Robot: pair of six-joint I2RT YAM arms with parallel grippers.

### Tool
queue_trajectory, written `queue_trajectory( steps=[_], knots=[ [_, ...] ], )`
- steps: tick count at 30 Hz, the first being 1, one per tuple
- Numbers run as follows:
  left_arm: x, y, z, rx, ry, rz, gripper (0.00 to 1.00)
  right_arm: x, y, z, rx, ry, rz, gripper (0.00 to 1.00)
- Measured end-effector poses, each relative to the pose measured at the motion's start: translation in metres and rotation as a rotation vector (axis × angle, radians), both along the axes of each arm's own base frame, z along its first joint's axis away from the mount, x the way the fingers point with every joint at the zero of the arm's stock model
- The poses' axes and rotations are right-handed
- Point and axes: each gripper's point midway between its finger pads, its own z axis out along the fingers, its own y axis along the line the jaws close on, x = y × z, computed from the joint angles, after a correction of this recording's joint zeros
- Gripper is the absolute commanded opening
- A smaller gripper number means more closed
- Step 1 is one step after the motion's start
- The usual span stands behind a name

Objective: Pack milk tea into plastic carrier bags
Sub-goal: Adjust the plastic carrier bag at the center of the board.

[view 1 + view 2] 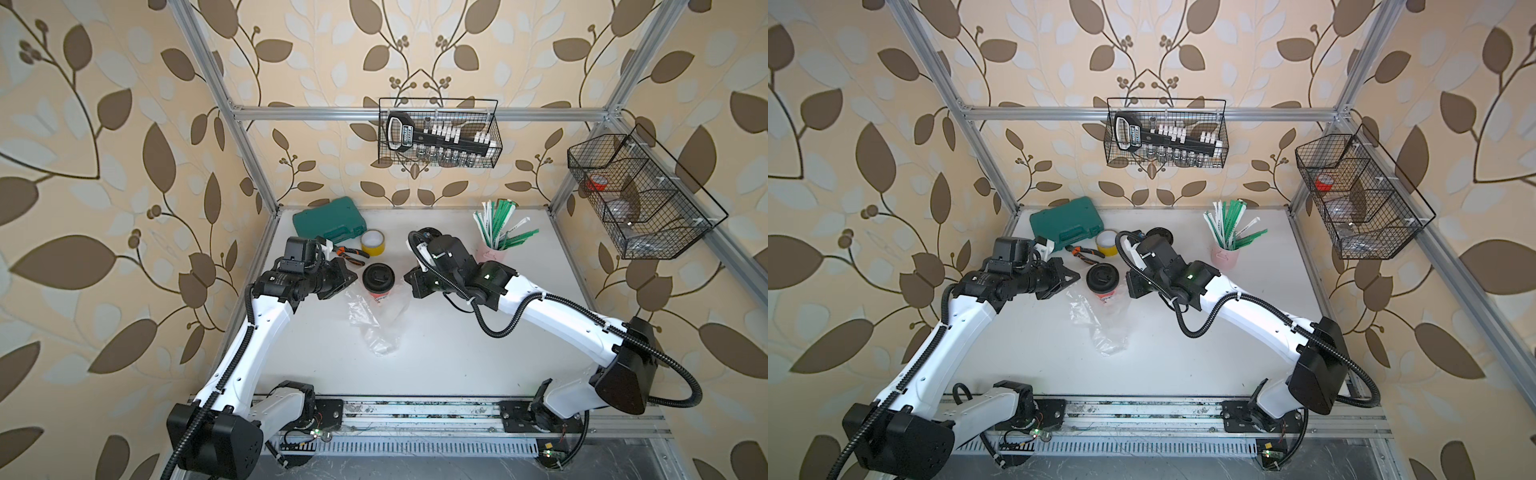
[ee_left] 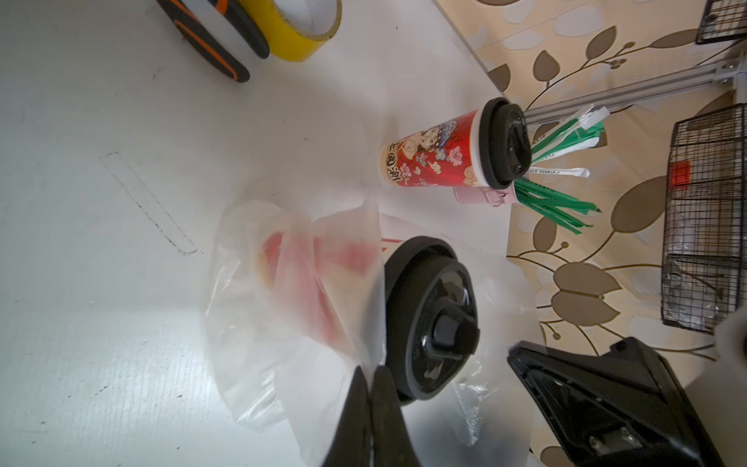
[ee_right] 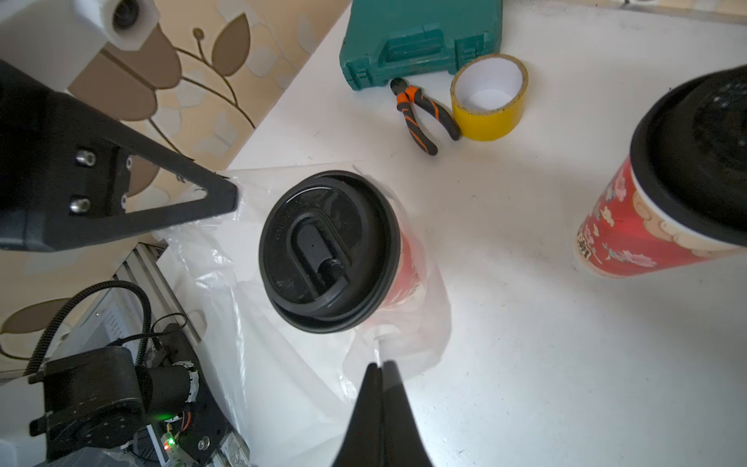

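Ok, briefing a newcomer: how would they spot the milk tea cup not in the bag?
Start at the white table, then the pink cup of straws near its back edge. Left of that stands a red cup with a black lid. Unlike its twin at mid-table, no clear plastic bag surrounds it.

A green tool case (image 1: 328, 224) lies at the table's (image 1: 519, 340) far left corner, pliers (image 1: 351, 254) and a yellow tape roll (image 1: 372, 243) just beside it; a pink cup of straws (image 1: 1225, 257) stands toward the far right.

Red black-lidded cup (image 1: 378, 280) upright in crinkly clear bag (image 1: 374, 328); second cup (image 2: 440, 155) upright nearby.
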Motion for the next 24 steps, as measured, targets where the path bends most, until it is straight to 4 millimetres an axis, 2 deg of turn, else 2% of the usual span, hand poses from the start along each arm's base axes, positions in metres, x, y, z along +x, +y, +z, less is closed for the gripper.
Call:
queue_trajectory(
  steps=[5, 13, 19, 21, 24],
  knots=[
    [0.006, -0.001, 0.018, -0.008, -0.031, 0.004, 0.00, 0.004, 0.001, 0.024, 0.016, -0.035, -0.006, 0.00],
    [0.011, -0.001, 0.022, -0.022, -0.040, 0.016, 0.00, -0.003, 0.008, 0.049, -0.010, -0.115, 0.028, 0.00],
    [0.020, -0.008, 0.037, -0.059, -0.109, 0.012, 0.00, 0.002, 0.011, 0.088, 0.001, -0.227, 0.031, 0.00],
    [0.020, -0.010, 0.036, -0.071, -0.132, 0.007, 0.00, 0.005, 0.010, 0.090, -0.001, -0.245, 0.024, 0.00],
    [0.015, -0.012, 0.016, -0.074, -0.099, 0.008, 0.00, 0.009, 0.007, 0.071, -0.027, -0.230, 0.015, 0.00]
  ],
)
